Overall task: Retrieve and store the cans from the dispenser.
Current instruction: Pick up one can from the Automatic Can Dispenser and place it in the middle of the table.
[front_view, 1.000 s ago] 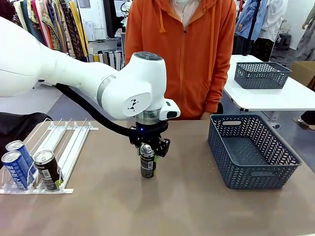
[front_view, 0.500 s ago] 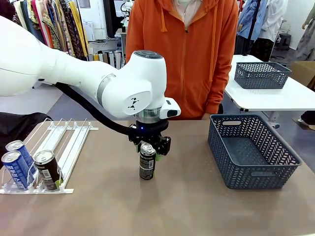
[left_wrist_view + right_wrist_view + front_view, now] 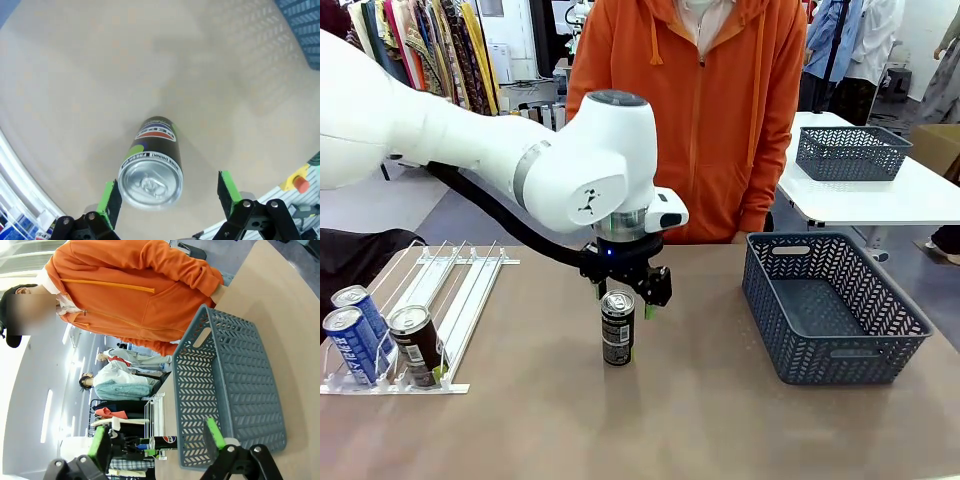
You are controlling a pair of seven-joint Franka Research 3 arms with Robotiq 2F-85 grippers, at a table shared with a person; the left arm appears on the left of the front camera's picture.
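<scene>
Tan table, person in orange beyond. Dispenser cut off at left, three cans at its lip. Left gripper released, spread above the upright black can mid-table; right gripper spread too; basket right.

The black can mid-table has a glossy printed skin and a bright bare-metal top. The table looks matt and smooth. The right basket is dull perforated plastic; the person's orange hoodie is soft cloth.
</scene>
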